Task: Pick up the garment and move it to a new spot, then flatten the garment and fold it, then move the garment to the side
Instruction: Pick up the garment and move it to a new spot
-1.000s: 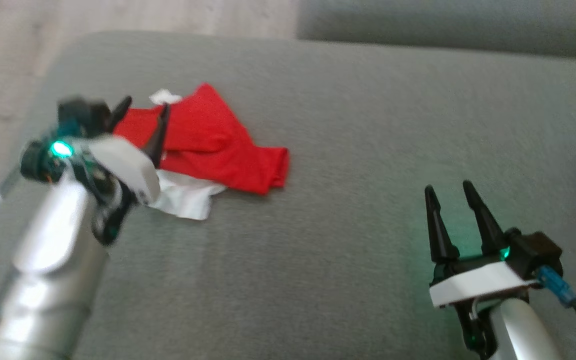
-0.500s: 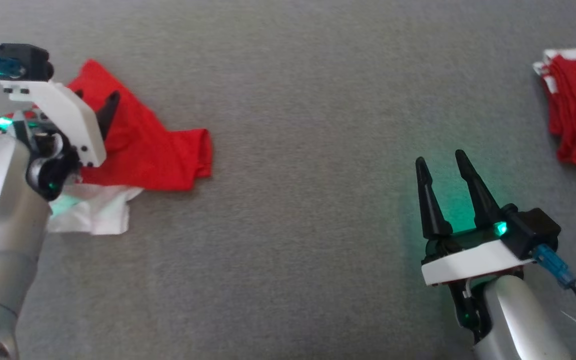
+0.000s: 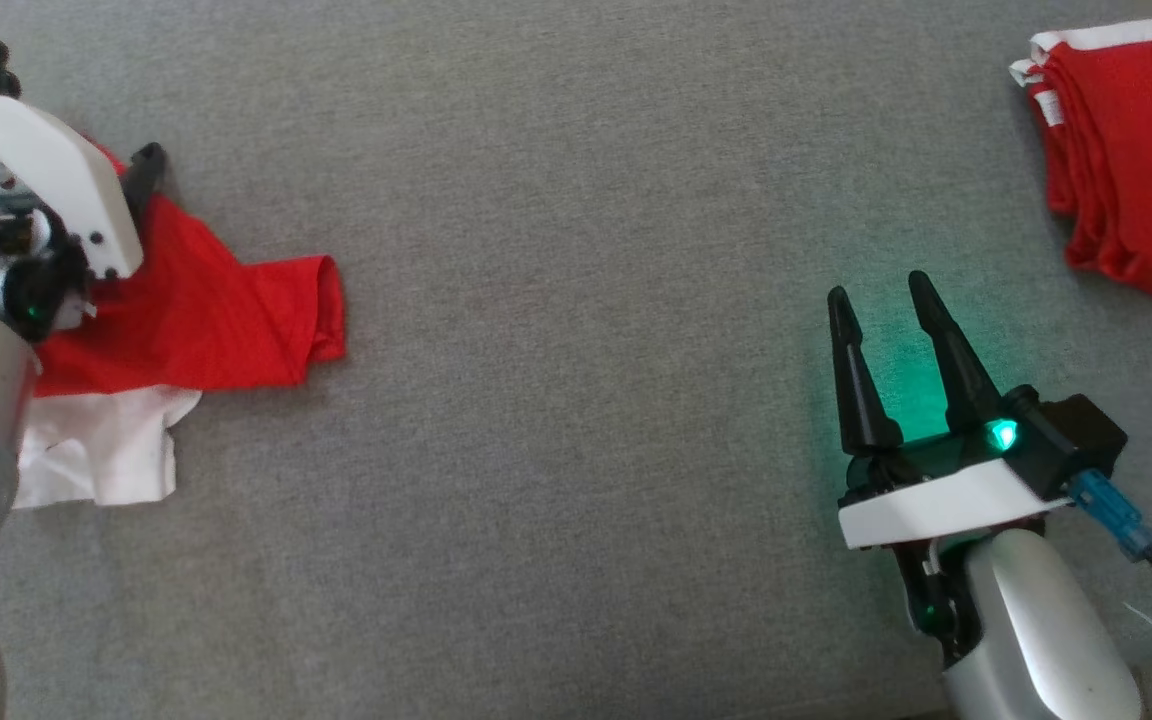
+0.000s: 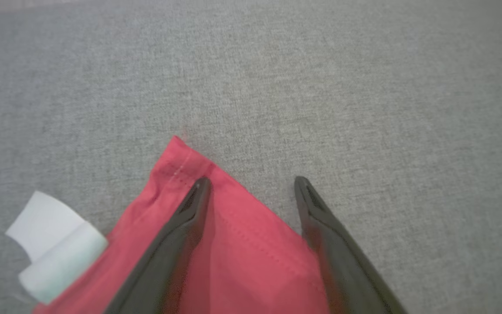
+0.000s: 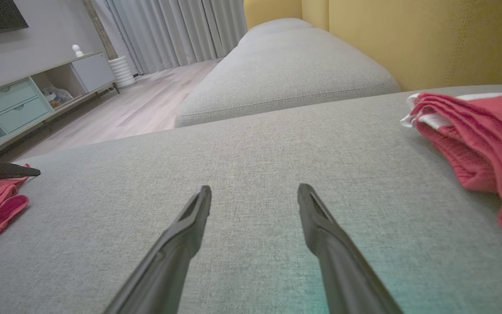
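Looking at the garment (image 3: 206, 320) first: red w/ a white section, bunched, lying at 9 o'clock in head view on the grey sofa cushion (image 3: 576, 200). One red sleeve or flap sticks out toward 3 o'clock.

Left wrist view shows a hemmed red corner pointing to 12. The left gripper (image 4: 251, 185) hangs over it, fingers apart. One tip is over the fabric, the other is just past the edge above bare cushion. Can't tell if the tips touch the cloth yet.

The right gripper (image 3: 878, 288) sits at 4 o'clock in head view, fingers spread, nothing between them, well apart from the garment. A folded pile (image 3: 1126, 150) of red items lies at 2 o'clock; not my target, I'd say.

Risks as I judge them:
- Closing here may catch only the thin hem, so it slips on lift.
- Going too low could pinch upholstery along w/ cloth.
- The cloth is bunched, so a one-corner lift may drag the white part and twist it, making flattening harder.

Writing: a white tab (image 4: 55, 253) curls at 8 o'clock in left wrist view, prob. a care label. No print legible, no brand readable anywhere.
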Controlling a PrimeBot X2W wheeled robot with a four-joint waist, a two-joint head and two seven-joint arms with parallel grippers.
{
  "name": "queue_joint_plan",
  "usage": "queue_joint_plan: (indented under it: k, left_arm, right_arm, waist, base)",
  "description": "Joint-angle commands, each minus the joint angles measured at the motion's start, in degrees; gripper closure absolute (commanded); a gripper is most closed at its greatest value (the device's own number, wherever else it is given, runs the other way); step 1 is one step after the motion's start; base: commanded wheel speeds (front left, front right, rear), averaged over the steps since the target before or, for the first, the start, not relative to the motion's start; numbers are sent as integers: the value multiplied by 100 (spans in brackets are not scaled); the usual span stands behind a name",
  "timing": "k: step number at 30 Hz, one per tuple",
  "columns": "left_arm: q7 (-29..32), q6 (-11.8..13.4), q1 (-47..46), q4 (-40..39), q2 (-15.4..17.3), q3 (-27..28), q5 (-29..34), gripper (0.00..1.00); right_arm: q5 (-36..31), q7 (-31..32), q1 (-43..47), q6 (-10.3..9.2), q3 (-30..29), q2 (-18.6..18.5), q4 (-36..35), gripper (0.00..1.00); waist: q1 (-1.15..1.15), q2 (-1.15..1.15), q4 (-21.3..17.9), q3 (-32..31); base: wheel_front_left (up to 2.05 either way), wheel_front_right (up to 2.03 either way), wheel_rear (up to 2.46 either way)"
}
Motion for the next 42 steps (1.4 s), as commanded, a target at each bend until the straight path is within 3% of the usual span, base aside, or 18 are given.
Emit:
queue_joint_plan:
  k: [1, 4, 5, 7, 11, 20, 30, 42]
  left_arm:
    - [121, 76, -58, 57, 297, 100, -1, 0]
    - [360, 104, -87, 278, 297, 23, 21, 0]
    - [422, 97, -89, 325, 283, 11, 6, 55]
    - [438, 76, -99, 360, 261, 6, -26, 100]
    - [68, 28, -152, 285, 230, 18, -40, 100]
    - [-1745, -70, -355, -345, 81, -176, 111, 100]
    - [-3197, -76, -512, -1659, 212, -1282, -144, 100]
    - [-4297, -76, -1059, -2529, 384, -2443, -372, 100]
  right_arm:
    - [44, -62, -52, -4, 108, -20, -201, 0]
    - [61, -62, -57, -4, 94, -20, -214, 0]
    - [64, -62, -55, -4, 93, -20, -211, 0]
    - [72, -62, -48, -4, 87, -20, -204, 0]
    - [88, -62, -53, -4, 75, -20, -180, 0]
    - [132, -62, -42, -4, 95, -20, -100, 0]
    - [221, -62, 38, -4, 87, -20, -45, 0]
    - [311, -62, 104, -4, 74, -20, -60, 0]
  waist:
    - [0, 0, -16, 14]
    - [0, 0, -43, 16]
    - [0, 0, -48, 7]
    - [0, 0, -53, -11]
    - [0, 0, -50, -62]
    - [0, 0, -59, -297]
    - [0, 0, -103, -652]
    - [0, 0, -150, -849]
  base:
    - [0, 0, 0]
    - [0, 0, 0]
    - [0, 0, 0]
    - [0, 0, 0]
    - [0, 0, 0]
    - [0, 0, 0]
    - [0, 0, 0]
    - [0, 0, 0]
